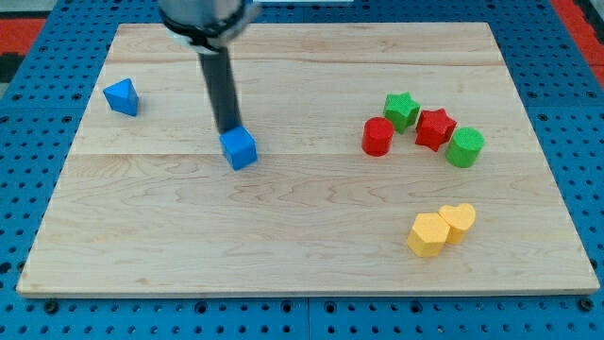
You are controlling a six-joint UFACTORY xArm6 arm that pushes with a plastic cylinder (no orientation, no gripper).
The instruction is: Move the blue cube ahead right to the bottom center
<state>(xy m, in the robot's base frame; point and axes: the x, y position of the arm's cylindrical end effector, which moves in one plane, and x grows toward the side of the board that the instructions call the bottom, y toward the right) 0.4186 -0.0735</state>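
The blue cube [240, 148] sits on the wooden board [302, 274], left of the board's middle. My tip [227, 129] is at the cube's upper left edge, touching or nearly touching it. The dark rod rises from there toward the view's top.
A blue triangular block [122, 96] lies at the upper left. At the right are a red cylinder [377, 136], a green star [401, 110], a red star [435, 128] and a green cylinder [464, 147]. Two yellow blocks [441, 229] touch at the lower right.
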